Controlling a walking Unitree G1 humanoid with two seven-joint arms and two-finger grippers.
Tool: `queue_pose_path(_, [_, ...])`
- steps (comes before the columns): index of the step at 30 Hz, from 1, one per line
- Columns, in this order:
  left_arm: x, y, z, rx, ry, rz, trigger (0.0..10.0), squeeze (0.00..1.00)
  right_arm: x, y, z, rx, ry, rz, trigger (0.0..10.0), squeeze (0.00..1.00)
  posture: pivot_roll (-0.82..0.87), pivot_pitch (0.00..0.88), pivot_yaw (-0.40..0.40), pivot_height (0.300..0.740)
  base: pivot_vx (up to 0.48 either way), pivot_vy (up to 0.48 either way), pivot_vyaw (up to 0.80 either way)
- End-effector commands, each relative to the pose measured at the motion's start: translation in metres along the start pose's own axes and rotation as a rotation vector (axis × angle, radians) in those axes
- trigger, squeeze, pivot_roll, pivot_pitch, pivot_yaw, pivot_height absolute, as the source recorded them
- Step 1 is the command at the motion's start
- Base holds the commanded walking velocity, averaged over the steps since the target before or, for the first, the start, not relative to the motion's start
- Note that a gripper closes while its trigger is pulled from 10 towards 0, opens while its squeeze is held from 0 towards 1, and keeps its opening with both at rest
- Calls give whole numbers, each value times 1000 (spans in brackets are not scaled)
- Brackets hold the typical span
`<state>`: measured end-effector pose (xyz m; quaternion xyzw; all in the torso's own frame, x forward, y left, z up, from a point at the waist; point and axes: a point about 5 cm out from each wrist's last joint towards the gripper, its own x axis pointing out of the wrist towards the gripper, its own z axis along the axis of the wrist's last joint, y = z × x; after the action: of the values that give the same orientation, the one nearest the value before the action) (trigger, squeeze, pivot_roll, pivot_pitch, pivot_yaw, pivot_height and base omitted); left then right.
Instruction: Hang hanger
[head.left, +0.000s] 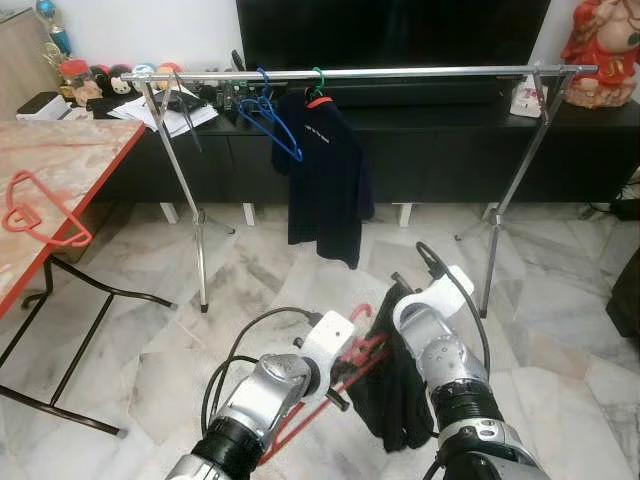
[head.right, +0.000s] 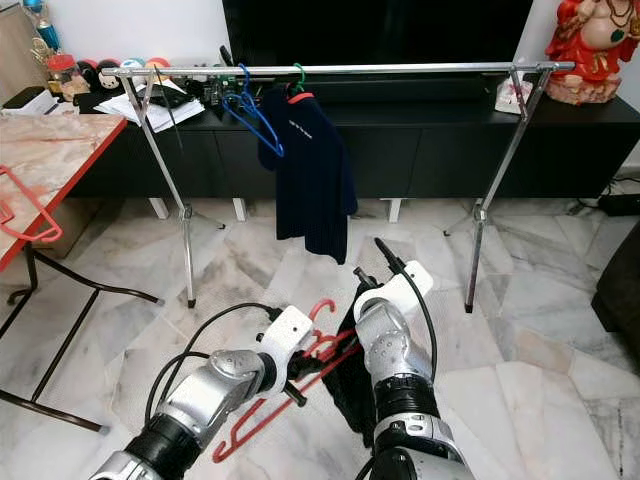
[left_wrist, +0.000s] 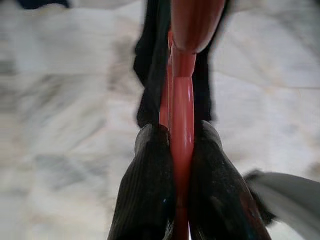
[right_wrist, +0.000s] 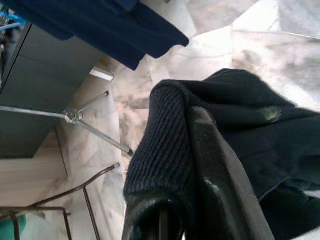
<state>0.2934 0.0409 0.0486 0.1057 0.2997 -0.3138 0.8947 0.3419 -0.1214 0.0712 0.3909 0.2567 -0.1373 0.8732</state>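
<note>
Marble floor (head.left: 560, 330); black TV cabinet (head.left: 440, 150) against white wall (head.left: 150, 30); red-edged table (head.left: 60, 170) left.

The red hanger (head.left: 330, 385) runs half hidden behind the left arm, its hook (left_wrist: 192, 22) in view between the grippers.

Both silver arms reach forward and low, wrists angled in toward each other. The left gripper (left_wrist: 181, 165) has its two black fingers (left_wrist: 147, 195) closed on the red hanger, while the right gripper (right_wrist: 185, 165) is likewise clamped, fingers closed.
</note>
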Motion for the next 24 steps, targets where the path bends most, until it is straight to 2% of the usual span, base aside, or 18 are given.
queue_pose_path(1, [-1, 18, 4, -13, -15, 126, 10000, 0, -5, 10, -19, 54, 29, 13, 10000, 0, -104, 0, 26, 740, 0, 0, 0])
queue_pose_path(3, [-3, 25, 6, -26, -27, 163, 10000, 0, -5, 7, -18, 52, 24, -3, 10000, 0, -104, 0, 26, 740, 0, 0, 0])
queue_pose_path(7, [-4, 27, 8, -35, -51, 151, 10000, 0, -5, 4, -19, 25, 33, -7, 10000, 0, -102, 0, 25, 740, 0, 0, 0])
queue_pose_path(9, [-3, 22, 10, -42, -72, 100, 10000, 0, -5, 5, -22, 11, 46, 4, 10000, 0, -102, 0, 25, 740, 0, 0, 0])
queue_pose_path(14, [-2, 0, 9, -33, -72, -81, 10000, 0, -7, 13, -28, -159, 54, 93, 10000, 0, -100, 0, 23, 740, 0, 0, 0])
queue_pose_path(18, [-4, -15, 6, -6, -52, -203, 10000, 0, -5, 15, -21, -206, 10, 78, 10000, 0, -101, 0, 23, 740, 0, 0, 0])
queue_pose_path(21, [-4, -19, 6, 4, -55, -232, 10000, 0, -4, 14, -19, -200, 11, 79, 10000, 0, -102, 0, 22, 740, 0, 0, 0])
queue_pose_path(23, [-3, -17, 8, 3, -68, -203, 10000, 0, -4, 14, -19, -196, 12, 80, 10000, 0, -102, 0, 22, 740, 0, 0, 0])
queue_pose_path(24, [0, -11, 11, -25, -76, -140, 10000, 0, -5, 15, -20, -183, 16, 84, 10000, 0, -104, 0, 23, 740, 0, 0, 0])
